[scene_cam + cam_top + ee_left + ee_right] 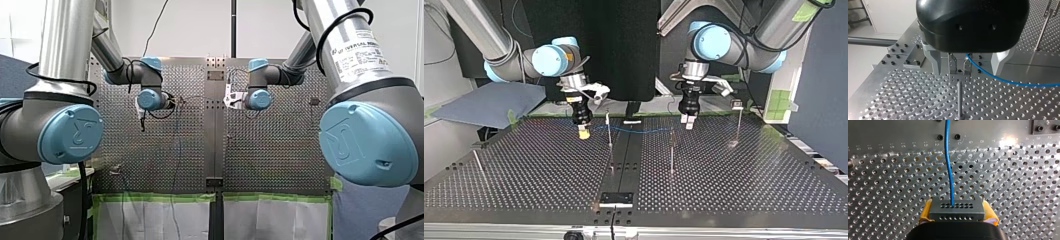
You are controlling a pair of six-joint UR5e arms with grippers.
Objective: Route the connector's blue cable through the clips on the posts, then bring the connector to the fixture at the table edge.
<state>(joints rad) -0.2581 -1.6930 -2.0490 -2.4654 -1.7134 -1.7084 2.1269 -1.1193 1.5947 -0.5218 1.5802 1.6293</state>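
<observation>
In the top view the fixture (615,199) sits at the bench's (524,170) near edge. Thin posts (672,155) stand beyond the fixture. Farther beyond it, my right gripper (583,132) pinches the connector (957,208) between yellow pads. The blue cable (949,170) runs past one post toward my left gripper (965,66), which is spread with a post's clip (959,73) between its fingers.

Left claw (966,73) spread, right claw (957,211) clamped.
</observation>
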